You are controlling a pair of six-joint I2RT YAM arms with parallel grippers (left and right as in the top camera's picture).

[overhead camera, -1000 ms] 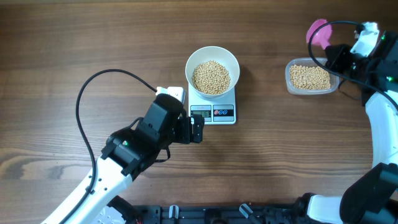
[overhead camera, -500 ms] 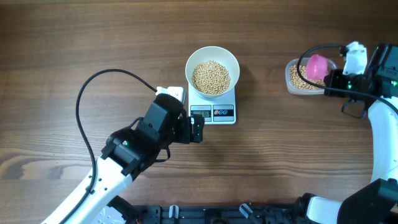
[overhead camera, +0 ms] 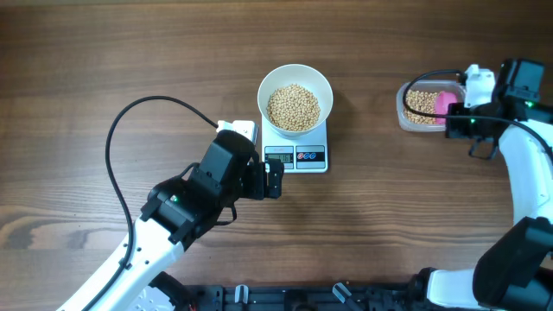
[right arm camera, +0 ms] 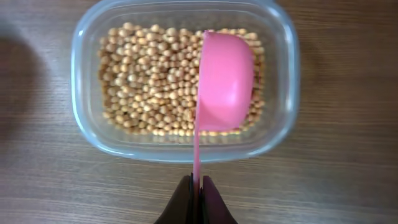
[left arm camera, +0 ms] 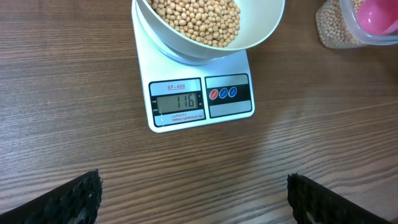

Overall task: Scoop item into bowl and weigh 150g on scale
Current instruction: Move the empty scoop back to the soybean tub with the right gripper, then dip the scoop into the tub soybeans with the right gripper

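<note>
Beans (right arm camera: 149, 93) in tub (right arm camera: 81, 93): right gripper (right arm camera: 196, 186), clamped on pink scoop (right arm camera: 225, 81) handle, shd dig shallow, since scale (left arm camera: 202, 70) reads under target; left gripper (left arm camera: 196, 202) wide open, empty.

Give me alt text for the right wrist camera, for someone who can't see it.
A pink scoop, pinched by its thin handle in the right hand, is tipped on its side over tan beans in a clear plastic tub on a wooden table.
</note>
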